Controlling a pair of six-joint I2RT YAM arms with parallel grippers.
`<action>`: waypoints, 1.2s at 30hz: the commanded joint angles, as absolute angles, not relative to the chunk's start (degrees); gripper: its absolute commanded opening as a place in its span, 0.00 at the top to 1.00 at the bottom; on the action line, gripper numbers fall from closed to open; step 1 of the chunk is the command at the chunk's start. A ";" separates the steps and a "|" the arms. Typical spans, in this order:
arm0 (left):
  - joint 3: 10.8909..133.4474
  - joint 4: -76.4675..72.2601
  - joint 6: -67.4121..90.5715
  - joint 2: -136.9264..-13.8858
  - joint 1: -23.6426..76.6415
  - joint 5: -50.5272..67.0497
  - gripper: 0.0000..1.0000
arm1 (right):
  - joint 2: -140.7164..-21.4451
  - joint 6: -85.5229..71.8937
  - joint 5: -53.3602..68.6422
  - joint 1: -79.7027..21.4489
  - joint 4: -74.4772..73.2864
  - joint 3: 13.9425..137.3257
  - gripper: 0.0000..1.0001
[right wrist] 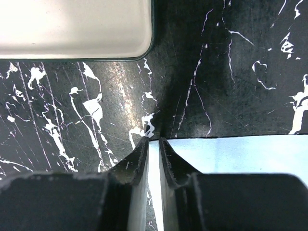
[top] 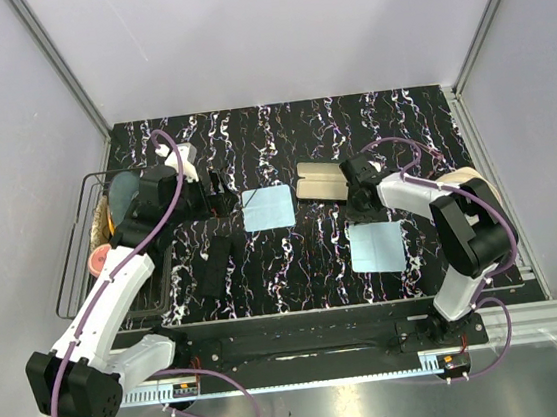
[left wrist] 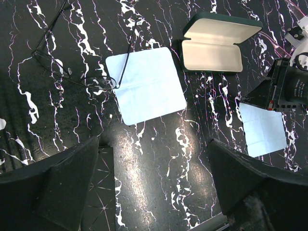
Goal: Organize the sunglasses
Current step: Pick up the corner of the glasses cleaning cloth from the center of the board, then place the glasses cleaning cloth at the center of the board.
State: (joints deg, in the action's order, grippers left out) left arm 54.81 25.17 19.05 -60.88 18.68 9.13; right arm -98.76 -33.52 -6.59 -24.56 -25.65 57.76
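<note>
top view looks down; 2 low wrist views share the case [left wrist: 211,53].
</note>
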 commanded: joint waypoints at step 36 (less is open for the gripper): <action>55.11 23.82 19.34 -60.91 18.46 8.44 0.01 | -102.50 -5.18 25.13 -41.74 -23.38 64.61 1.00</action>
State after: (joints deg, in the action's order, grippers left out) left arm 54.78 25.23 19.07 -60.88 18.68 8.32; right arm -105.01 -7.57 18.24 -40.34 -22.87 66.08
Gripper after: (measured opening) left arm 0.988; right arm 0.008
